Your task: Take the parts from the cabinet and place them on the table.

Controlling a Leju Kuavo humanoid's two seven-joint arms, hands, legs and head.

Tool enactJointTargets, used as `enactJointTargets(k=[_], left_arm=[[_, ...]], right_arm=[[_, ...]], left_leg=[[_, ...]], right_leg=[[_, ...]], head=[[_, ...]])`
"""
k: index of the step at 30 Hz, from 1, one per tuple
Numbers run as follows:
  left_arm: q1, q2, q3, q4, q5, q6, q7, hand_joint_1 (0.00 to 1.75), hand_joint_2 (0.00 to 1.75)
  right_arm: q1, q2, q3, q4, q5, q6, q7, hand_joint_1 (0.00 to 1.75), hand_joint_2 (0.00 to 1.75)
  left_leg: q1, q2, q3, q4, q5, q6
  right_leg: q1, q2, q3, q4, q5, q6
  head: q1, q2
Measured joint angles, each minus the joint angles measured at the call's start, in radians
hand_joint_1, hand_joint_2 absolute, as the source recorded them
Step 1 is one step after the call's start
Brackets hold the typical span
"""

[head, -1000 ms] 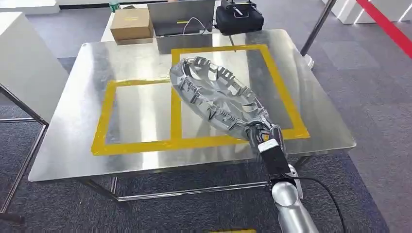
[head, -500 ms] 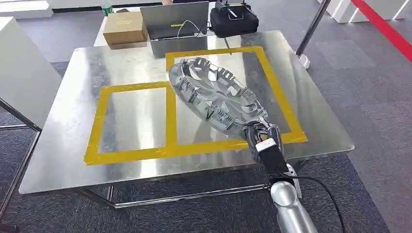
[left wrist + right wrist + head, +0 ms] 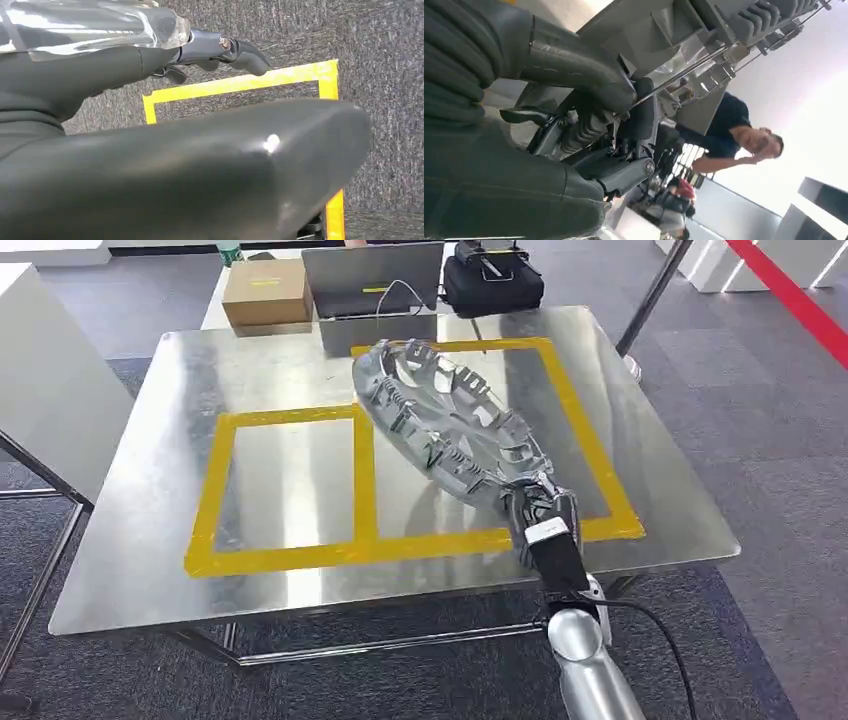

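A silver wheel cover (image 3: 450, 425) with a ribbed inner face hangs tilted over the right yellow taped square (image 3: 590, 440) of the steel table (image 3: 150, 540). My right hand (image 3: 535, 505) grips its near rim, just above the front tape line. In the right wrist view the fingers (image 3: 589, 120) wrap the cover's edge (image 3: 704, 35). My left hand (image 3: 200, 47) hangs over grey carpet with a finger stretched out and nothing in it.
A second taped square (image 3: 285, 480) lies bare to the left. Behind the table stand a cardboard box (image 3: 267, 292), a laptop (image 3: 372, 280) and a black bag (image 3: 492, 278). A white cabinet (image 3: 50, 380) is at left, a pole (image 3: 650, 300) at right. A person (image 3: 734, 135) stands beyond.
The head view has swayed a little. The wheel cover, still in my right hand, has shifted slightly toward the table's far edge over the right square.
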Motion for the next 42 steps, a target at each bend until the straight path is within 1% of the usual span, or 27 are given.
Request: enactJointTargets(k=[3,4,6,9,10,13,14,17,18,19,20,22,24,27,30,32,34,37,42], left_arm=[[0.000,0.000,0.001,0.000,0.001,0.005,0.000,0.00,0.00],[0.000,0.001,0.001,0.000,0.001,0.006,0.001,0.00,0.00],[0.000,0.003,0.002,0.000,-0.001,0.009,0.013,0.00,0.00],[0.000,0.006,0.002,0.000,-0.006,0.015,0.048,0.00,0.00],[0.001,0.006,0.002,0.000,-0.005,0.016,0.058,0.00,0.00],[0.001,0.007,0.014,0.000,0.006,0.024,0.062,0.00,0.00],[0.001,0.007,0.018,0.000,0.007,0.026,0.064,0.00,0.00],[0.001,0.007,0.023,0.000,0.007,0.026,0.077,0.00,0.00],[0.001,0.007,0.024,0.000,0.007,0.024,0.081,0.00,0.00],[0.001,0.007,0.025,0.000,0.004,0.018,0.083,0.00,0.00],[0.001,0.007,0.024,0.000,-0.002,0.009,0.083,0.00,0.00],[0.001,0.007,0.024,0.000,-0.005,0.001,0.079,0.00,0.00],[0.001,0.007,0.024,0.000,-0.005,-0.007,0.060,0.00,0.00],[0.001,0.007,0.027,0.000,-0.003,-0.011,0.035,0.00,0.00],[0.001,0.007,0.032,0.000,-0.003,-0.016,0.024,0.00,0.00],[0.001,0.007,0.036,0.000,-0.003,-0.019,0.024,0.00,0.00],[0.001,0.006,0.038,0.000,-0.004,-0.022,0.025,0.00,0.00],[0.001,0.005,0.042,0.000,-0.004,-0.024,0.030,0.00,0.00],[0.001,-0.002,0.047,0.000,-0.004,-0.024,0.042,0.00,0.00]], right_arm=[[-0.014,0.000,0.000,0.000,-0.051,-0.026,-0.040,1.75,1.75],[-0.025,0.001,0.000,0.001,-0.059,-0.032,-0.045,1.75,1.75],[-0.051,0.004,0.000,0.004,-0.058,-0.052,-0.046,1.75,1.75],[-0.097,0.009,0.008,0.022,-0.013,-0.112,-0.031,1.75,1.75],[-0.119,0.010,0.015,0.033,0.017,-0.137,-0.018,1.75,1.75],[-0.194,0.020,0.037,0.101,0.126,-0.205,0.016,1.75,1.75],[-0.214,0.023,0.042,0.122,0.149,-0.221,0.021,1.75,1.75],[-0.268,0.036,0.058,0.194,0.247,-0.296,0.034,1.75,1.75],[-0.281,0.042,0.064,0.228,0.302,-0.334,0.041,1.75,1.75],[-0.289,0.047,0.064,0.246,0.356,-0.349,0.047,1.75,1.75],[-0.296,0.052,0.060,0.266,0.438,-0.360,0.055,1.75,1.75],[-0.300,0.065,0.041,0.292,0.570,-0.362,0.065,1.75,1.75],[-0.299,0.082,0.014,0.322,0.712,-0.363,0.080,1.75,1.75],[-0.299,0.105,-0.019,0.357,0.838,-0.364,0.100,1.75,1.75],[-0.299,0.119,-0.045,0.375,0.984,-0.364,0.147,1.75,1.75],[-0.298,0.125,-0.052,0.382,1.053,-0.364,0.180,1.75,1.75],[-0.298,0.128,-0.053,0.386,1.078,-0.364,0.215,1.75,1.75],[-0.298,0.127,-0.058,0.397,1.093,-0.364,0.248,1.75,1.75],[-0.299,0.124,-0.064,0.408,1.118,-0.364,0.277,1.75,1.75]], left_leg=[[0.000,0.000,0.000,0.000,0.000,0.000],[0.000,0.000,0.001,-0.001,0.000,0.000],[0.001,0.000,0.002,-0.002,0.001,0.001],[0.001,0.000,0.002,-0.002,0.002,0.001],[0.002,0.000,0.002,-0.003,0.002,0.001],[0.002,0.001,0.002,-0.003,0.002,0.000],[0.002,0.002,0.002,-0.003,0.002,0.001],[0.002,0.001,0.002,-0.003,0.002,0.001],[0.002,0.001,0.002,-0.003,0.002,0.001],[0.002,0.001,0.002,-0.003,0.002,0.001],[0.002,0.001,0.002,-0.003,0.002,0.001],[0.002,0.001,0.002,-0.003,0.002,0.001],[0.002,0.001,0.002,-0.003,0.002,0.001],[0.002,0.001,0.002,-0.003,0.002,0.001],[0.002,0.001,0.002,-0.003,0.002,0.001],[0.002,0.001,0.002,-0.003,0.002,0.001],[0.002,0.001,0.002,-0.003,0.002,0.001],[0.002,0.001,0.002,-0.003,0.002,0.001],[0.002,0.001,0.002,-0.002,0.002,0.001]], right_leg=[[0.002,0.000,0.000,0.000,0.000,0.000],[0.002,0.000,0.000,0.000,0.000,0.000],[0.002,0.000,0.000,0.000,0.000,0.000],[0.003,0.000,0.000,0.001,0.000,0.000],[0.003,0.000,0.000,0.001,0.000,0.000],[0.003,0.001,0.000,0.001,0.000,0.000],[0.003,0.001,0.000,0.001,0.000,0.000],[0.003,0.000,0.000,0.002,0.000,0.000],[0.003,0.000,0.000,0.002,0.000,0.000],[0.003,0.000,0.000,0.002,0.000,0.000],[0.003,0.000,0.000,0.002,0.000,0.000],[0.003,0.000,0.000,0.002,0.000,0.000],[0.003,0.000,0.000,0.002,0.000,0.000],[0.003,0.000,0.000,0.002,0.000,0.000],[0.003,0.000,0.000,0.002,0.000,0.000],[0.003,0.000,0.000,0.002,0.000,0.000],[0.003,0.000,0.000,0.002,0.000,0.000],[0.003,0.001,0.000,0.002,0.000,0.000],[0.003,0.001,-0.001,0.002,0.000,0.000]], head=[[0.000,0.000],[0.000,0.000],[0.000,0.000],[0.000,0.000],[0.000,0.000],[0.000,0.000],[0.000,0.000],[0.000,0.000],[0.000,0.000],[0.000,0.000],[0.000,0.000],[0.000,0.000],[0.000,0.000],[0.000,0.000],[0.000,0.000],[0.000,0.000],[0.000,0.000],[0.000,0.000],[0.000,0.000]])
